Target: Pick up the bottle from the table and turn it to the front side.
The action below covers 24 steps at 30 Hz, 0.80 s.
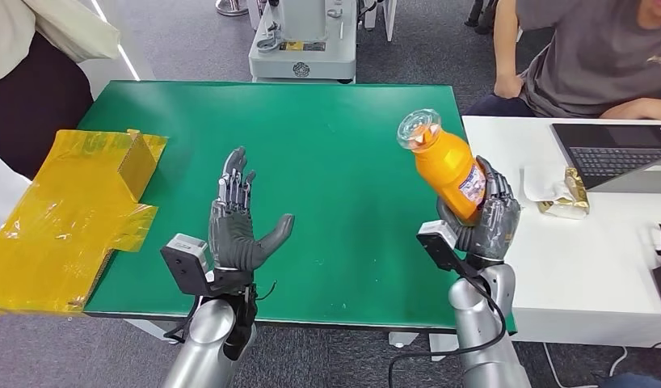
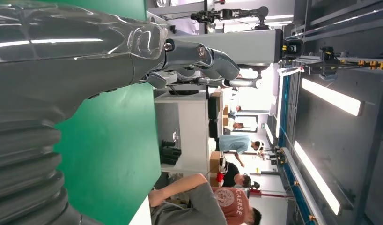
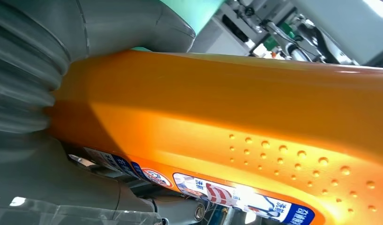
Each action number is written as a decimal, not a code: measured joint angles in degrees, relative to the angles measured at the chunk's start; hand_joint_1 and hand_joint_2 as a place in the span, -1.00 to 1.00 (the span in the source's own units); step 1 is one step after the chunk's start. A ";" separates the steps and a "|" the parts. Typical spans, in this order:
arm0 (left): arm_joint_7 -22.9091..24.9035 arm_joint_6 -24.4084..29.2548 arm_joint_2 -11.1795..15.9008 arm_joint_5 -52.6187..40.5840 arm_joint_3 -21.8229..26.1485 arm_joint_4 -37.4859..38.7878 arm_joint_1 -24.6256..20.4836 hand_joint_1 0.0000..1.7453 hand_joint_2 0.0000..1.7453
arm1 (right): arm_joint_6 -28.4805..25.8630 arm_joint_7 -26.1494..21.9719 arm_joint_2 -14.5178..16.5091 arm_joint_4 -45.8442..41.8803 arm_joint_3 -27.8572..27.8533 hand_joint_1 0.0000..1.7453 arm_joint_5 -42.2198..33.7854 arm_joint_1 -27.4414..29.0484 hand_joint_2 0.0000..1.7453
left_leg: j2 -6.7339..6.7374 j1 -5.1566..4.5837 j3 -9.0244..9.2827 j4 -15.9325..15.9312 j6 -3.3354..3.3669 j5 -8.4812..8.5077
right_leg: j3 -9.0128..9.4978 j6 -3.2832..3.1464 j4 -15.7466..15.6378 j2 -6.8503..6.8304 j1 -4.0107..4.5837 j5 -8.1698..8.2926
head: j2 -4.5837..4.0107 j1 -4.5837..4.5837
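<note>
- Progress: the pick-up looks done, since the orange plastic bottle with a clear cap (image 1: 446, 164) is off the green table (image 1: 335, 153) and in the air above the table's right edge. What remains, by my judgement, is the turning: the label strip (image 3: 236, 194) runs along one side of the body, and I cannot tell whether the front faces forward yet.
- Left hand (image 1: 237, 222): flat and wide, fingers up, thumb apart, holding nothing, hovering over the near left part of the table beside the yellow wrapped cardboard box (image 1: 77, 214).
- Right hand (image 1: 485, 212): fingers wrapped around the bottle's lower body, holding it tilted with the cap leaning up and leftward.
</note>
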 joint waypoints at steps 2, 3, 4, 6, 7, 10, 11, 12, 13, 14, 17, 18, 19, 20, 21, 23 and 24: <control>-0.04 -0.69 -0.18 -0.24 0.00 0.42 -0.77 -1.00 1.00 | 0.01 -0.01 0.13 -0.63 1.76 1.00 -1.41 0.33 1.00 | 0.02 0.00 0.00 0.00 0.00 0.00 | 0.00 0.00 0.00 0.01 0.00 0.00 | 0.00 0.00; -0.06 -1.35 -0.27 -0.28 0.00 0.62 -1.07 -1.00 1.00 | 0.02 -0.02 0.17 -0.67 2.87 1.00 -2.17 0.40 1.00 | 0.02 0.00 0.00 -0.01 0.00 0.00 | 0.00 0.00 0.00 0.02 0.00 0.00 | 0.00 0.01; -0.06 -2.14 -0.34 -0.24 -0.01 0.78 -1.32 -1.00 1.00 | 0.02 -0.02 0.21 -0.62 4.12 1.00 -3.02 0.43 1.00 | 0.02 0.00 0.00 -0.01 -0.01 0.00 | -0.01 0.00 0.00 0.02 0.00 0.00 | 0.00 0.00; -0.06 -3.55 -0.48 -0.03 -0.02 0.93 -1.69 -1.00 1.00 | 0.02 -0.02 0.31 -0.51 6.93 1.00 -4.73 0.50 1.00 | 0.03 0.00 0.00 0.00 -0.01 0.01 | -0.01 0.00 0.01 0.03 0.00 0.00 | 0.00 -0.01; -0.05 -3.96 -0.51 0.06 -0.03 0.93 -1.83 -1.00 1.00 | 0.02 -0.03 0.38 -0.49 8.42 1.00 -5.48 0.55 1.00 | 0.03 0.00 0.01 0.00 -0.01 0.01 | -0.01 0.00 0.02 0.03 0.00 0.00 | 0.00 -0.01; 0.03 -4.58 -0.62 0.13 -0.06 0.95 -2.32 -1.00 1.00 | 0.02 -0.04 0.68 -0.43 13.27 1.00 -7.81 0.62 1.00 | 0.02 0.01 0.00 -0.01 -0.01 0.01 | -0.03 -0.01 0.03 0.03 0.00 0.00 | 0.00 -0.01; 0.08 -4.71 -0.69 0.16 -0.07 0.97 -2.58 -1.00 1.00 | 0.02 -0.04 0.79 -0.40 14.98 1.00 -8.73 0.57 1.00 | 0.02 0.01 -0.01 -0.01 -0.01 0.01 | -0.03 -0.01 0.04 0.03 0.00 0.00 | 0.00 -0.01; 0.11 -4.80 -0.78 0.20 -0.08 0.98 -2.89 -1.00 1.00 | 0.02 -0.04 0.91 -0.33 16.71 1.00 -9.60 0.48 1.00 | 0.02 0.01 -0.01 -0.01 -0.01 0.01 | -0.03 -0.01 0.04 0.03 0.00 0.00 | 0.00 -0.01; 0.14 -4.88 -0.89 0.24 -0.08 1.02 -3.24 -1.00 1.00 | 0.02 -0.04 1.03 -0.23 18.30 1.00 -10.27 0.35 1.00 | 0.02 0.01 -0.01 -0.01 -0.01 0.01 | -0.04 -0.01 0.04 0.03 0.00 -0.01 | 0.00 -0.01; 0.20 -4.97 -1.00 0.27 -0.09 1.08 -3.60 -1.00 1.00 | 0.02 -0.04 1.20 -0.06 19.93 1.00 -10.74 0.18 1.00 | 0.03 0.01 -0.01 -0.01 -0.01 0.01 | -0.04 -0.02 0.04 0.03 0.00 -0.01 | 0.00 -0.01; 0.59 -5.08 -1.32 0.35 -0.09 1.32 -4.62 -1.00 1.00 | 0.02 -0.06 1.69 0.71 23.96 1.00 -11.18 -0.43 1.00 | 0.02 0.01 -0.01 -0.01 -0.01 0.01 | -0.04 -0.02 0.04 0.02 0.00 -0.01 | 0.00 -0.01; 0.71 -5.08 -1.40 0.38 -0.09 1.38 -4.85 -1.00 1.00 | 0.02 -0.10 1.80 0.96 24.86 1.00 -11.18 -0.59 1.00 | 0.02 0.01 -0.02 -0.01 -0.01 0.01 | -0.04 -0.02 0.04 0.02 0.00 -0.01 | 0.00 -0.01; 0.80 -5.07 -1.48 0.41 -0.09 1.43 -5.01 -1.00 1.00 | 0.02 -0.15 1.87 1.24 25.64 1.00 -11.20 -0.73 1.00 | 0.02 0.01 -0.02 -0.01 -0.01 0.01 | -0.04 -0.02 0.04 0.02 0.00 -0.01 | 0.00 -0.01; 0.87 -5.03 -1.52 0.46 -0.09 1.45 -5.12 -1.00 1.00 | 0.02 -0.19 1.92 1.66 26.36 1.00 -11.14 -0.93 1.00 | 0.02 0.01 -0.03 -0.01 -0.01 0.01 | -0.04 -0.02 0.04 0.02 0.00 -0.01 | 0.00 -0.01; 0.95 -4.98 -1.55 0.54 -0.09 1.45 -5.18 -1.00 1.00 | 0.02 -0.22 1.94 2.23 27.02 1.00 -11.03 -1.20 1.00 | 0.02 0.01 -0.03 -0.01 -0.01 0.01 | -0.04 -0.02 0.04 0.02 0.00 -0.01 | 0.00 0.00; 1.07 -4.92 -1.56 0.67 -0.09 1.20 -5.19 -1.00 1.00 | 0.02 -0.19 1.96 3.92 28.42 1.00 -10.75 -1.87 1.00 | 0.03 0.00 -0.03 -0.01 -0.01 0.01 | -0.04 -0.02 0.04 0.03 0.00 -0.01 | 0.00 0.00; 1.15 -4.91 -1.55 0.70 -0.10 0.89 -5.13 -1.00 1.00 | 0.02 -0.15 1.97 4.89 29.06 1.00 -10.72 -2.23 1.00 | 0.02 0.00 -0.03 -0.01 -0.01 0.01 | -0.04 -0.02 0.04 0.02 0.00 -0.01 | 0.00 0.01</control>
